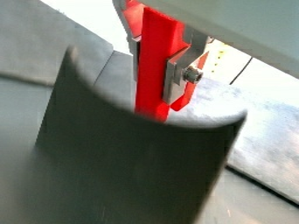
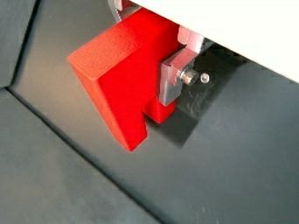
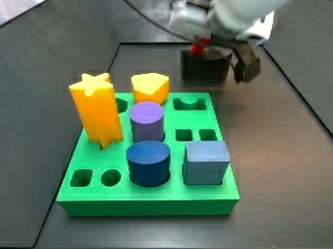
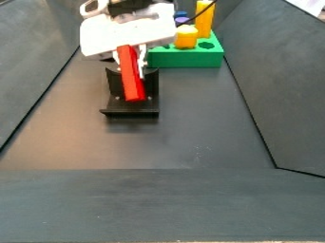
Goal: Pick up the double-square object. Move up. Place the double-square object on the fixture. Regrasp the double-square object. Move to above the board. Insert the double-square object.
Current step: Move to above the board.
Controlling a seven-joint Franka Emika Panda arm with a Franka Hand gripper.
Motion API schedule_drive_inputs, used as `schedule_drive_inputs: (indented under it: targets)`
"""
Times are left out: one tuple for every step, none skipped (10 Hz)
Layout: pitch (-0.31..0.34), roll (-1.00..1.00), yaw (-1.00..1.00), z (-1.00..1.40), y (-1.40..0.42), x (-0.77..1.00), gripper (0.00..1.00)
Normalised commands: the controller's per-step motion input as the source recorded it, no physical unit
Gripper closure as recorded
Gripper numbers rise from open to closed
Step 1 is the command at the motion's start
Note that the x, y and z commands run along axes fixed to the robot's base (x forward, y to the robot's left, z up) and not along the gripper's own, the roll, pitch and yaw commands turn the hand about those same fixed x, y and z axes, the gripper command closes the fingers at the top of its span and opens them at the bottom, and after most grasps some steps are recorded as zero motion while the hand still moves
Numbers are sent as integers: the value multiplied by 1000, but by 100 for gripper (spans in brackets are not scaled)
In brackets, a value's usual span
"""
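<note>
Over the fixture (image 4: 131,95) at the far end of the dark floor (image 4: 165,142), the Panda's gripper (image 4: 127,49) hangs with its silver fingers (image 2: 172,79) clamped on the red double-square object (image 4: 128,71). That piece stands upright in a side view, its lower end down against the fixture's dark upright, with the black base plate spread flat beneath it.

One wrist view shows the grip up close — a flat silver plate (image 1: 177,72) with a screw head presses against the side of the red piece (image 1: 156,66), which runs down behind the curved dark top of the fixture (image 1: 128,149). From the other wrist camera the piece (image 2: 117,83) shows its stepped outline, a wider block above and a narrower leg below, over the dark floor; whether its lower end rests on anything cannot be told from that angle.

The green board (image 3: 150,160) lies well apart from the fixture, nearer the camera in a side view. It carries a yellow star post (image 3: 93,107), a yellow pentagon block (image 3: 150,88), a purple cylinder (image 3: 146,122), a dark blue cylinder (image 3: 148,163) and a blue-grey cube (image 3: 205,161) — several cutouts in the board's top remain open. Behind the board in that view, the gripper (image 3: 215,44) and the fixture (image 3: 208,66) sit close together, with only a sliver of red visible.
</note>
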Motion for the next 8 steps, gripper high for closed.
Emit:
schedule_drive_inputs:
  targets:
    - [378,-222,269,1000,255,-119,100]
    - [244,-138,324,1000,240,-110,100]
    - [185,-105,331,1000,232,-107,100]
    - [75,-63,310,1000,218,-98,100]
    - [6,-42,278,1000,209,-93,100]
    - [-69,-24,212,1000,193,-86,100]
    - [-92,-14,176,1000,185,-85,100]
    - [-125,-9,101,1000,169,-85,100]
